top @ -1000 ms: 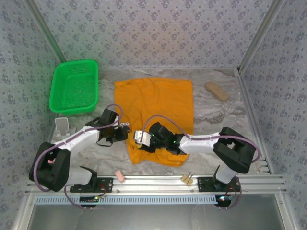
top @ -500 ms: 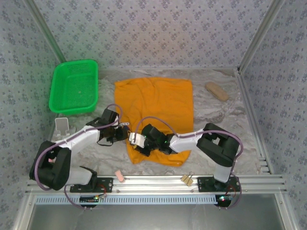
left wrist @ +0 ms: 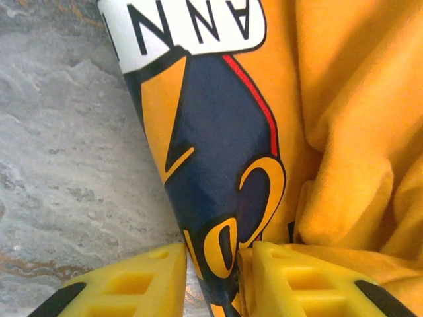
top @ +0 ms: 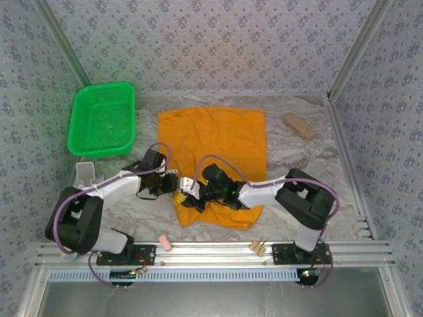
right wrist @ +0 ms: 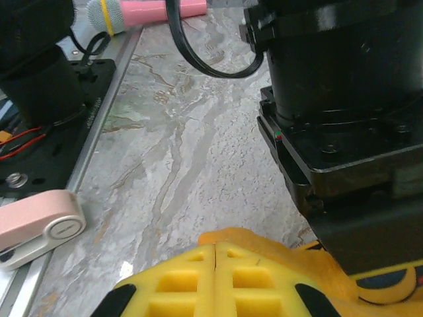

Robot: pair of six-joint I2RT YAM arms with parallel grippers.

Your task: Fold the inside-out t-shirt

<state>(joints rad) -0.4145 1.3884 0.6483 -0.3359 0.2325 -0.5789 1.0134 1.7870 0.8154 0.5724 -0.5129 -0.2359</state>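
Two hands meet at the near left corner of an orange-yellow cotton t-shirt (top: 218, 142). The left hand (left wrist: 215, 254) has its yellow ribbed fingers (left wrist: 297, 277) part open around a raised fold of the cloth, where a dark navy printed graphic (left wrist: 211, 145) with pale lettering faces up. Plain orange fabric bunches to the right of that fold, and bare marbled grey counter (left wrist: 66, 152) lies to its left. The right hand (right wrist: 217, 249), just beside the left one, has its pads pressed flat together. A lip of orange cloth sits right at their tips, and I cannot tell if any is pinched. Away from both hands the t-shirt spreads flat toward the far wall. Beyond the left hand and further to its left stands a green plastic basket (top: 102, 122). Well beyond the right hand lies a tan oblong block (top: 299, 125).
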